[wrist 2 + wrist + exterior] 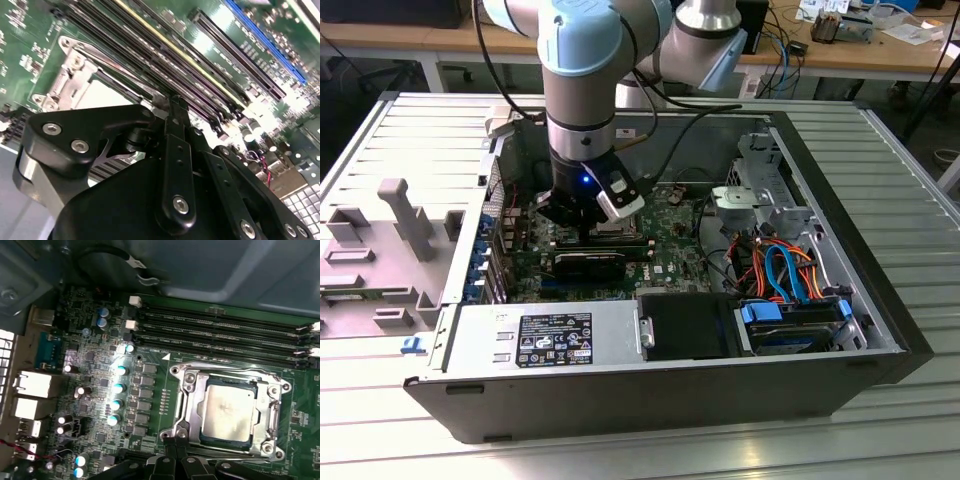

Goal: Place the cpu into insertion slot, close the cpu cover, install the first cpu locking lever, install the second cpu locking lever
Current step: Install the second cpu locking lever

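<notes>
1. In the exterior view the arm reached down into an open computer case [880,300] lying on a slatted metal table [620,450], and the gripper [582,212] hung low over the green motherboard [670,262].
2. In the first wrist view the cpu [231,410] lay flat in the insertion slot [200,412], its dull silver top facing up and framed on all sides by the socket's metal.
3. The cpu cover [267,412] lay down around the chip, its square cutout leaving the chip's top exposed.
4. The gripper [176,447] stood at the socket's edge on the side away from the long black memory slots [225,335], its tips just beside the cover's corner and close to the cpu without resting on its top.
5. In both wrist views the black fingers [172,112] sat drawn together into one narrow point with no gap visible between them; whether they pinched a thin lever there I could not tell.
6. In the second wrist view the fingertip point met the near rim of the socket, with the silver frame [70,80] of the cover just beyond it and the memory slots [165,55] running past alongside.
7. A row of small capacitors [119,390] stood well apart from the gripper, beside the socket.
</notes>
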`<move>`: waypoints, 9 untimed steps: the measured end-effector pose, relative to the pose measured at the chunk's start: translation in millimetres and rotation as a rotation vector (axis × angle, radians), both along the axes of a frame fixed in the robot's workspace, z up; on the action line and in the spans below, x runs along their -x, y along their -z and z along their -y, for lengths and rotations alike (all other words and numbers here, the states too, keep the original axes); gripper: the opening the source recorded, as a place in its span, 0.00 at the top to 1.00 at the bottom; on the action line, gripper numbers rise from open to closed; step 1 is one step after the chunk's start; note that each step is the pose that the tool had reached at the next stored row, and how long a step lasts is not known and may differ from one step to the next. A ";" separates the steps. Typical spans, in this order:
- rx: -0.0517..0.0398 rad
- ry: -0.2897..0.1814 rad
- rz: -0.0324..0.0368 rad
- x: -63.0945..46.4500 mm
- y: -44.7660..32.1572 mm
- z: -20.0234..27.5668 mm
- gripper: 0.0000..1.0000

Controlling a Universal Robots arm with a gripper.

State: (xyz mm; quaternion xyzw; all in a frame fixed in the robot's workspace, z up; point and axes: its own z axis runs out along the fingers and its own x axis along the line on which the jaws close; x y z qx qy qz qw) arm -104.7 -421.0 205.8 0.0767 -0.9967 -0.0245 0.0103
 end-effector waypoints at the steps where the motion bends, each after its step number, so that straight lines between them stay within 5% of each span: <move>1: -0.0005 0.000 0.0001 2.2 0.0 0.0 0.89; 9: -0.0023 0.000 0.0002 6.5 0.0 0.1 0.89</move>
